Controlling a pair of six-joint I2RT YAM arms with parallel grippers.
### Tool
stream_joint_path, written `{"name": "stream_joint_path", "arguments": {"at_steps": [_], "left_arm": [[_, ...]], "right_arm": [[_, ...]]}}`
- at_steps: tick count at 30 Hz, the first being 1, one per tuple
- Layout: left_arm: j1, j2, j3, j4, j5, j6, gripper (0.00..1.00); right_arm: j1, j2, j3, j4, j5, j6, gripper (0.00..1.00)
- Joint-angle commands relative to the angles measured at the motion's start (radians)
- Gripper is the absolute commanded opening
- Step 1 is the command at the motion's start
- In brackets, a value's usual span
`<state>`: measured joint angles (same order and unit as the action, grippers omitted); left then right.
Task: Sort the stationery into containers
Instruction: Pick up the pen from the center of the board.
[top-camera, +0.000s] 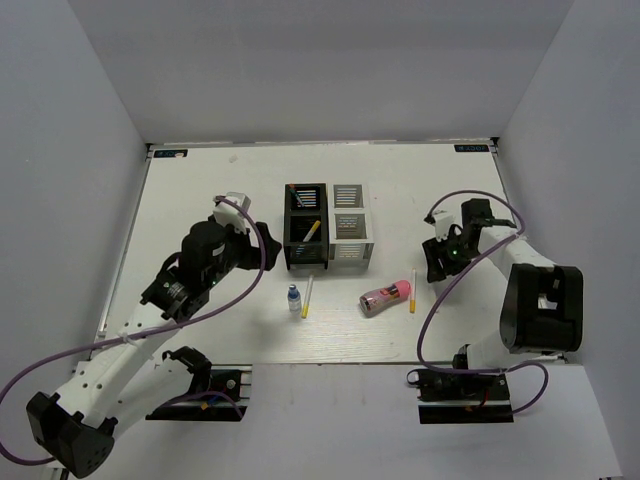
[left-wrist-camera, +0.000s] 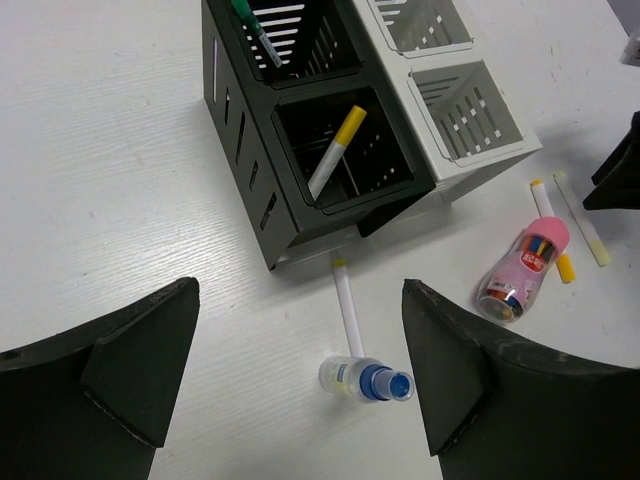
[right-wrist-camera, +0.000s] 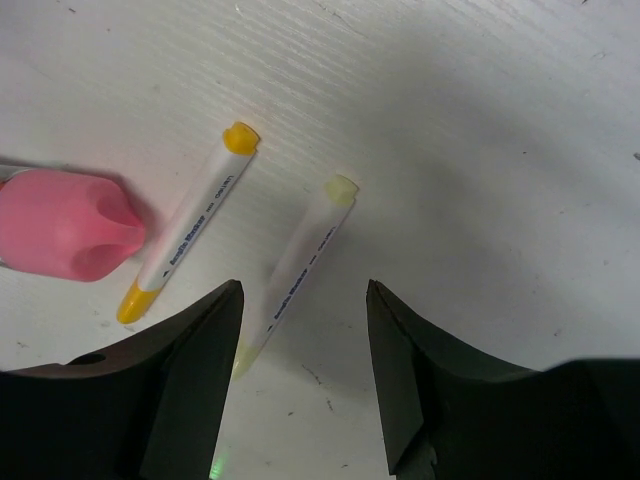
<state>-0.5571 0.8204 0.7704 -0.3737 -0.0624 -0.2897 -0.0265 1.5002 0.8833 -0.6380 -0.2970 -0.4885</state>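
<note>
On the worktop (top-camera: 200, 190), the left organiser (top-camera: 300, 257) and the right organiser (top-camera: 352, 255) stand touching. A leaning pen (top-camera: 311, 231) sits in the left one's near compartment. Nearer are the bottle (top-camera: 294, 299) and a second pen (top-camera: 307, 296) just right of it. Farther right are the cylinder (top-camera: 383, 299) and a third pen (top-camera: 412, 291).

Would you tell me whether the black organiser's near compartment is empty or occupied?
Occupied: a yellow-capped white marker leans inside the near compartment of the black organiser.

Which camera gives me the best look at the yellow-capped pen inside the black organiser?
Left wrist: the pen leans in the black organiser's near compartment, close and unobstructed. Top external shows it small; right wrist misses it.
</note>
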Motion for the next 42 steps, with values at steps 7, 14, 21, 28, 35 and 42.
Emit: {"name": "stream_joint_path", "arguments": {"at_steps": [7,14,21,28,35,42], "left_arm": [[0.005,-0.026,0.006,-0.004,0.038,-0.003,0.92],[0.005,-0.035,0.006,-0.004,0.049,-0.003,0.92],[0.005,-0.035,0.006,-0.004,0.059,-0.003,0.92],[0.005,-0.044,0.006,-0.004,0.059,-0.003,0.92],[0.005,-0.044,0.006,-0.004,0.059,-0.003,0.92],[0.005,-0.044,-0.003,-0.004,0.05,-0.003,0.92]], "right_arm": [[0.074,0.066,-0.014,0.069,0.096,0.099,0.55],[0.151,0.114,-0.032,0.127,0.197,0.16,0.55],[0.192,0.183,-0.07,0.144,0.28,0.182,0.44],[0.209,0.189,-0.118,0.166,0.343,0.172,0.32],[0.209,0.192,-0.138,0.164,0.312,0.154,0.02],[0.201,0.114,-0.09,0.129,0.231,0.127,0.0]]}}
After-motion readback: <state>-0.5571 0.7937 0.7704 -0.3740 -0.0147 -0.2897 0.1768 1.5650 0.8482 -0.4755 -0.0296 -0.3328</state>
